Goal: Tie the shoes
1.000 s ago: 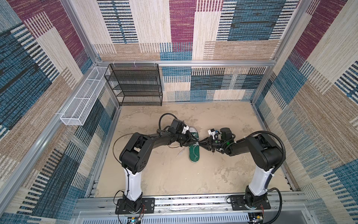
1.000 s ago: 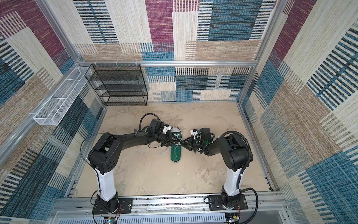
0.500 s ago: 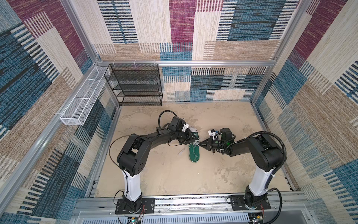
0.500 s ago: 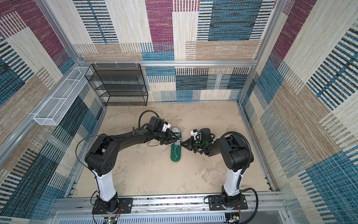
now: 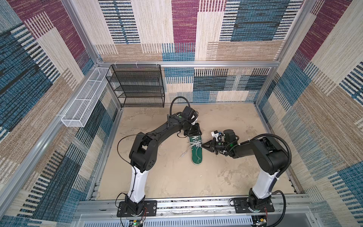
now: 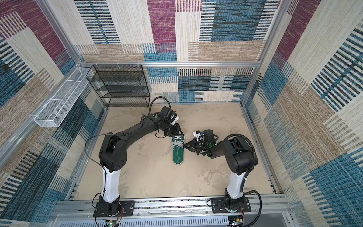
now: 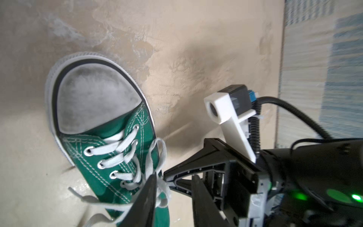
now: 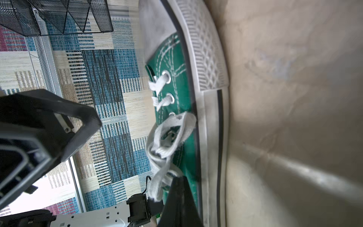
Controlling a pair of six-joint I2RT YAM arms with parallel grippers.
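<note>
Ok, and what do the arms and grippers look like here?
The left arm and right arm match: black links over a white lower column on a black base plate. The left gripper and right gripper are black with tapering, triangular fingers. A white camera bracket sits on the right wrist, black cables run along both arms, and a green light glows there.

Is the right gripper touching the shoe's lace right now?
Touching. In the left wrist view the lace runs straight into the shut tip of the right gripper, no gap.
</note>
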